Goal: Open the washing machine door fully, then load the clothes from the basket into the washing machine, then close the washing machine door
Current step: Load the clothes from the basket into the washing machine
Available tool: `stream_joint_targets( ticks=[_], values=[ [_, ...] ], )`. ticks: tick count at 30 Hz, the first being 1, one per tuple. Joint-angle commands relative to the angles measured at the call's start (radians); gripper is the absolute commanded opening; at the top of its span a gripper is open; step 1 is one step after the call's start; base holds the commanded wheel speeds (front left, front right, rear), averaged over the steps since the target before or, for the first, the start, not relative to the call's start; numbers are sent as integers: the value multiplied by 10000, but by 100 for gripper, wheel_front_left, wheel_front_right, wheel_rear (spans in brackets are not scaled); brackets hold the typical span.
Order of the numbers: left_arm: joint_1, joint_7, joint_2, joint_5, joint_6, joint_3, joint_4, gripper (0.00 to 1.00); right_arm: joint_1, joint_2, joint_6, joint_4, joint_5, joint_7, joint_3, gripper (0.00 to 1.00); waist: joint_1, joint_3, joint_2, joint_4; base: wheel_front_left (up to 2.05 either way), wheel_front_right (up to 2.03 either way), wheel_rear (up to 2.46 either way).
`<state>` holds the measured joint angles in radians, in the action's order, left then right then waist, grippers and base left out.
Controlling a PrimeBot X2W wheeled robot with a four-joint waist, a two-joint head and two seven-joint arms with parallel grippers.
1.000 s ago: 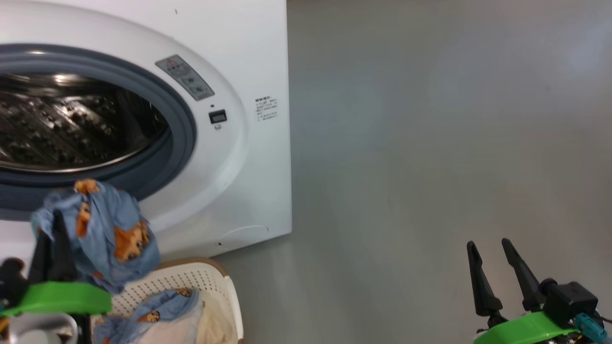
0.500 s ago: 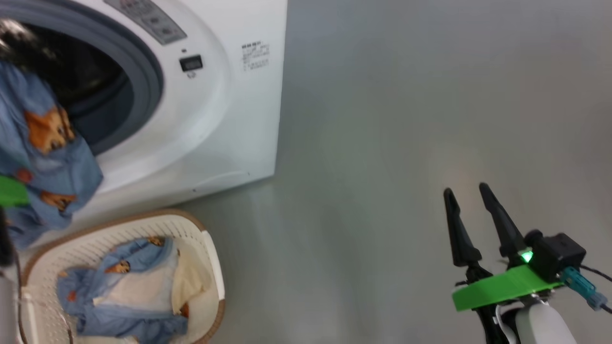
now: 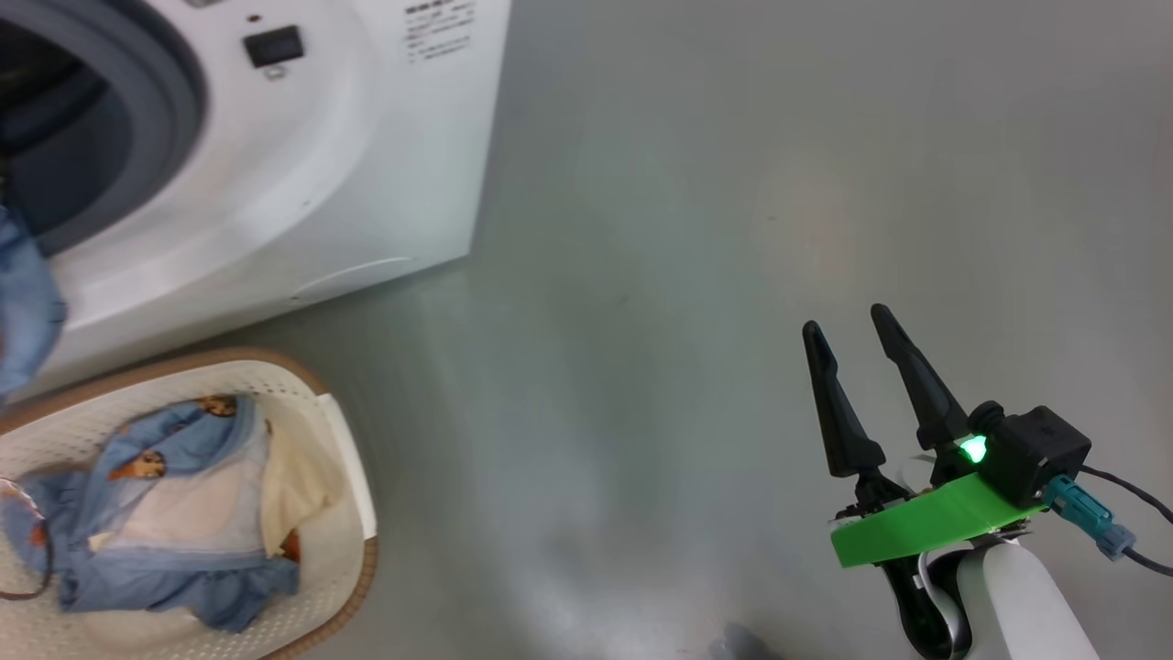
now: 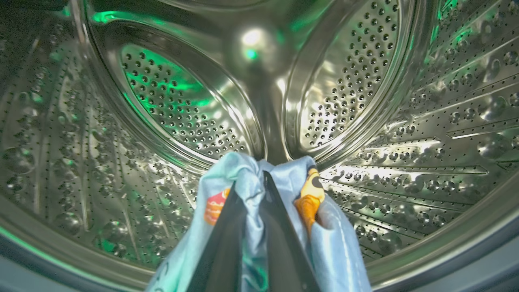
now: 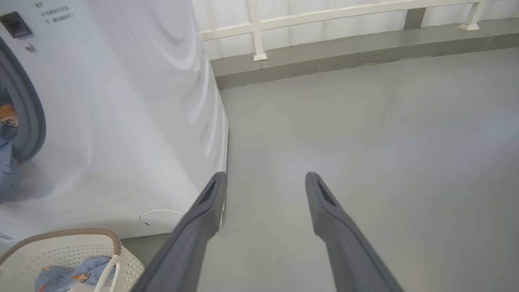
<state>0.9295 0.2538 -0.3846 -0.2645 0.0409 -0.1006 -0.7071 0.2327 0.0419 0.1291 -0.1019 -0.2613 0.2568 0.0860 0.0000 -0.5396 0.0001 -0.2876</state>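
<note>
– Inside the steel drum (image 4: 413,134) of the washing machine (image 3: 321,165), what is noted for the left gripper (image 4: 263,175)?
– Fingers are pressed together on a light blue bear-print garment (image 4: 336,243); fabric is draped down both sides
– And the right gripper (image 3: 845,318)?
– Fingers are spread, nothing is held; it is seen over bare grey floor (image 3: 687,229), well apart from the machine
– Other clothes (image 3: 174,513)?
– Recorded lying in the basket (image 3: 344,477), near the machine front, a cream piece among them

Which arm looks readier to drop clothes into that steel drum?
Left. The left gripper, shut on a light blue bear-print garment, reaches into the perforated steel drum. The right gripper hangs open, empty, over grey floor.
</note>
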Motion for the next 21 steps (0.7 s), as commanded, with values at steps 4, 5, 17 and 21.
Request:
stream_joint_targets(
  ticks=[4,5,17,21],
  values=[
    [719,79,-798,325,114,-162,-291,0,99,83,16,253,-352,49,447,100,0,-436,-1,-453,0,0,0],
    [868,79,-853,395,130,-124,-397,0,111,83,16,258,-383,49,507,100,0,-488,-1,-499,0,0,0],
    [2668,79,-1576,835,112,-2,-1196,0,205,83,16,360,-625,49,1080,100,0,-1258,-1,-984,0,0,0],
    [3307,79,-1709,783,126,-88,-1265,0,223,83,16,423,-660,49,1128,100,0,-1453,-1,-1092,0,0,0]
  ],
)
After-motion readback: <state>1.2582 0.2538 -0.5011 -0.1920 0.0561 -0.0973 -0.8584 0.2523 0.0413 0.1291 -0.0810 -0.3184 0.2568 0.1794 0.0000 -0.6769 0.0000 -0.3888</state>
